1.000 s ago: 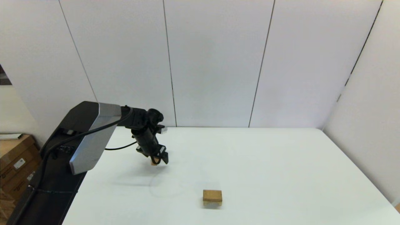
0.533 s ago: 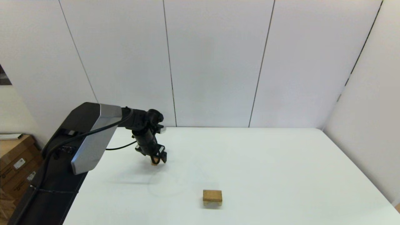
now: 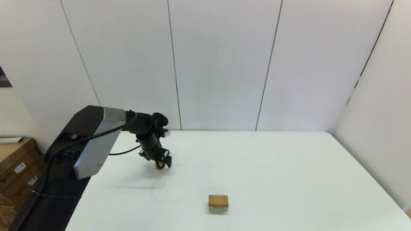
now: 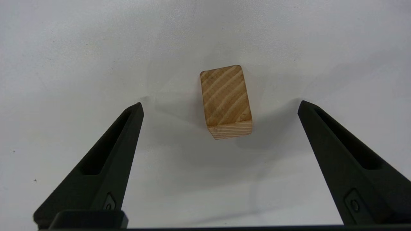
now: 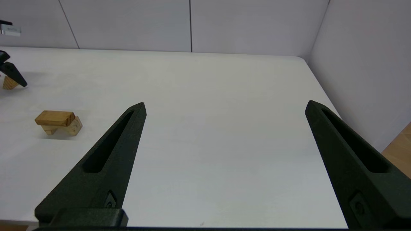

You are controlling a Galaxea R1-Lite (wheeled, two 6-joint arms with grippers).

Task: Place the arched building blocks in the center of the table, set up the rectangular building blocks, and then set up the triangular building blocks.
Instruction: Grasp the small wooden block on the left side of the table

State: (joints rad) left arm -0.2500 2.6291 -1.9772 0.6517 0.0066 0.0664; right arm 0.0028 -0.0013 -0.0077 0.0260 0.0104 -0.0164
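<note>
Left pincer hangs over the far left of the bench, fingers wide apart with nothing between the pads; the triangular wedge lies on the bench between them, touching neither.

Your first risk is alignment. The wedge sits skewed to the line between the fingertips, so closing as it stands may land the pads on sloped faces, which I judge likely to squeeze the wedge out or spin it.

Second risk: in the head view the wedge is almost hidden behind the pincer, so you cannot confirm seating from there.

Third: near the bench's front middle the rectangular slab rests on the arched block. A hard or off-centre placement could shift that stack.

Right pincer is parked at the right, fingers apart and empty.
</note>
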